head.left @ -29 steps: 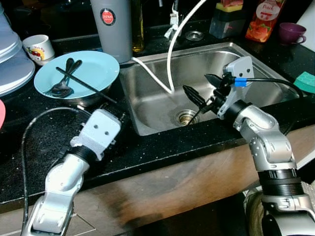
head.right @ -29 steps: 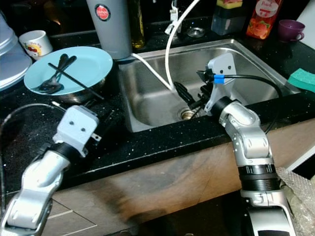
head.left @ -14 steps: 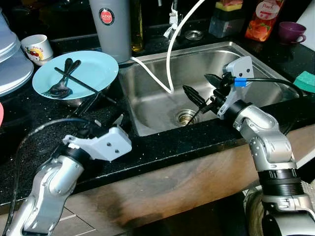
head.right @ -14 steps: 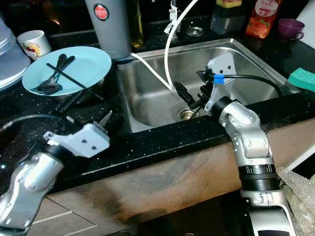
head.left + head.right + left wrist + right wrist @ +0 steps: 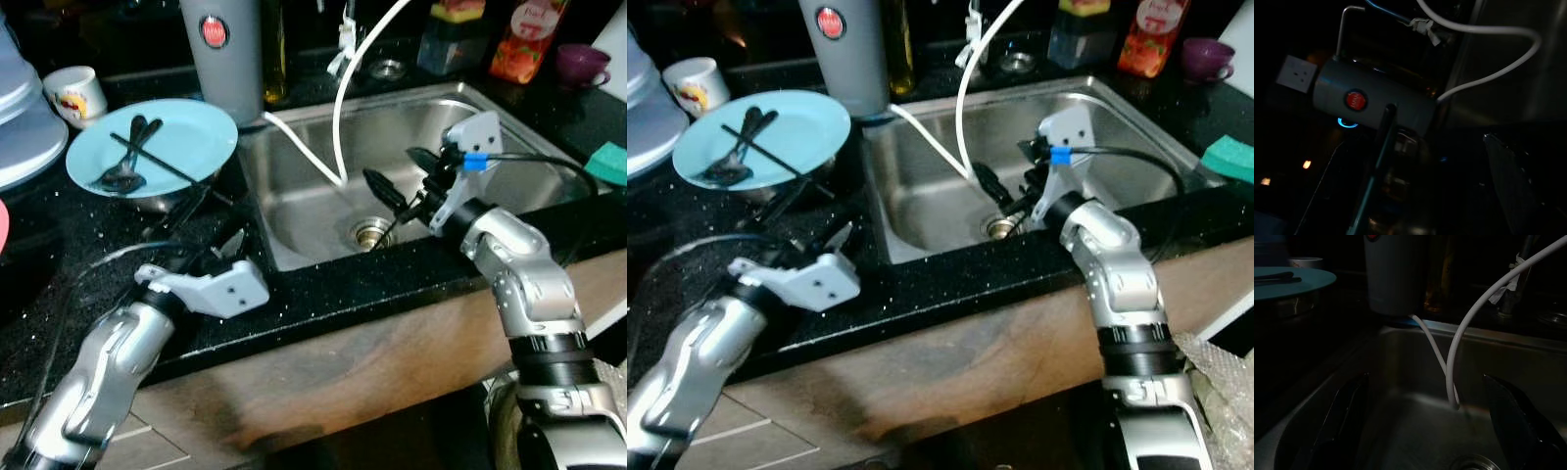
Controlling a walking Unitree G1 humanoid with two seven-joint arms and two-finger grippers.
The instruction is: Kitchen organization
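1. Plate (image 5: 186,137), light blue, sits upper left of the head views on the black counter (image 5: 59,264), resting on a metal bowl (image 5: 162,199).
2. Across the plate lie dark utensils: a spoon (image 5: 122,176) and a long thin stick (image 5: 162,166), crossed over each other.
3. Sink (image 5: 529,186), stainless, takes up center-right; drain (image 5: 371,233) near its middle; white hose (image 5: 338,108) loops down from the top edge into the basin.
4. L gripper (image 5: 211,220) is lower left-center, over the counter between the plate's bowl and the sink's left rim. Fingers apart, nothing held. L wrist view is very dark: the long thin stick seen in front of the grey canister (image 5: 1371,103), one finger at that frame's right side.
5. R gripper (image 5: 402,181) hangs over the sink center, above the drain. Fingers spread wide, empty; R wrist view shows both black fingers (image 5: 1337,426) well apart w/ the hose between them.
6. Grey canister w/ red round label (image 5: 221,54) stands top center-left, just behind the plate and beside the sink corner.
7. White mug (image 5: 76,95) upper left, near the plate's far edge.
8. Red bottle (image 5: 519,39) and purple cup (image 5: 583,64) top right behind the sink; green sponge (image 5: 609,162) at the right edge.
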